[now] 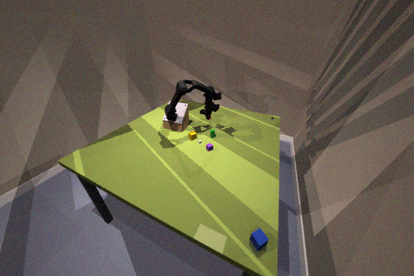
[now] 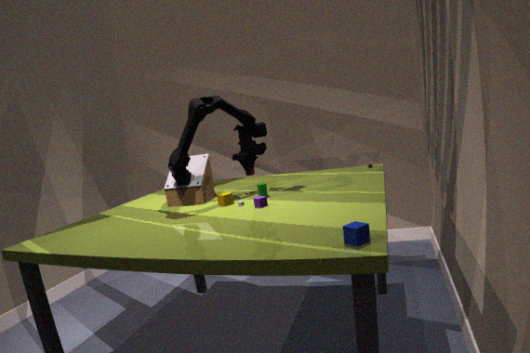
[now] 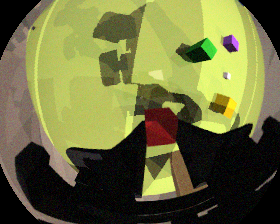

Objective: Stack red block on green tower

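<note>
Hand [image 2: 250, 170] closed on the red block [image 3: 161, 127], held up in the air above the far part of the green table [image 2: 288, 253]. In the exterior view only a bit of red shows at the fingertips, clear of the table surface. Wrist view: red block sits between the two dark fingers, table well below it.

Green tower [image 2: 262, 189] stands upright on the table, nearer than the hand and slightly right of it, apart from the block. Purple cube [image 2: 260, 202] just in front of the tower, near but not touching. Tiny white cube [image 2: 241, 203] left of the purple one; yellow cube [image 2: 225, 199] further left, beside the wooden base box [image 2: 191, 192] that the arm [image 2: 205, 115] mounts on. Blue cube [image 2: 356, 233] well apart, at the near right corner. Small dark dot [image 2: 370, 165] at the far right corner.

No readable writing, labels or brands on anything.
</note>
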